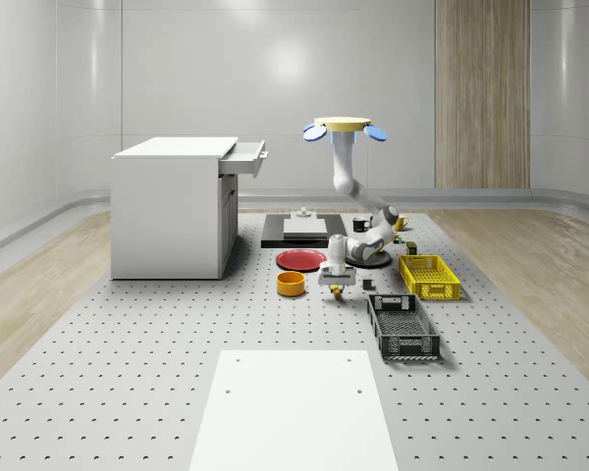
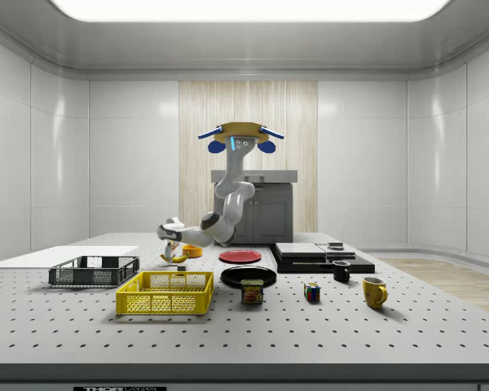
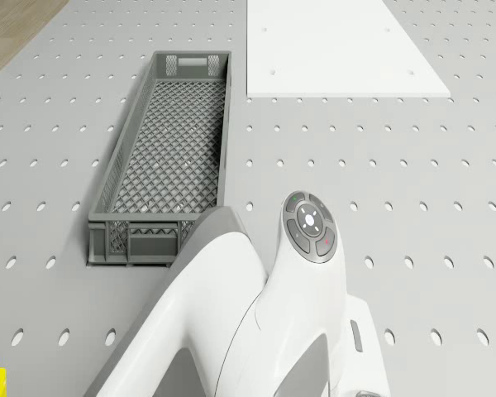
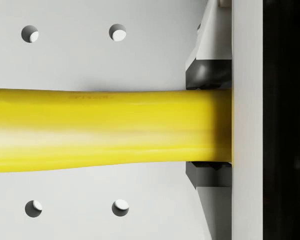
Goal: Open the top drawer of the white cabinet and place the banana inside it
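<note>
Banana point(image 4: 105, 127) lies clamped between the two dark finger pads point(image 4: 206, 75) in the wrist view, its yellow body crossing the perforated table point(image 4: 75, 55), so the gripper point(image 1: 336, 286) is clenched on it. In the whole-scene view the gripper sits low at the frame's centre, just beside an orange bowl point(image 1: 291, 284) and in front of a red plate point(image 1: 301, 259). In the side view the banana point(image 2: 178, 257) shows under the gripper point(image 2: 172, 249) at centre left, at the table surface; whether it is lifted clear I cannot tell.

The drone point(image 1: 342, 127) hovers well above the table, upper centre in the whole-scene view, with the white arm point(image 1: 346, 172) bending down and toward the viewer to reach the gripper. In the side view the drone point(image 2: 240, 133) hangs before the wood wall panel.

The white cabinet point(image 1: 172, 206) stands at the whole-scene view's left, well apart from the banana, and its top drawer point(image 1: 245, 157) is pulled out toward the frame's centre.

A grey crate point(image 1: 402, 327) lies lower right of the gripper, and a yellow crate point(image 1: 429, 276) sits to the right. The drone view has the grey crate point(image 3: 169, 157) at upper left, a white sheet point(image 3: 339, 45) at top right, and the arm point(image 3: 264, 331) filling the lower centre.
</note>
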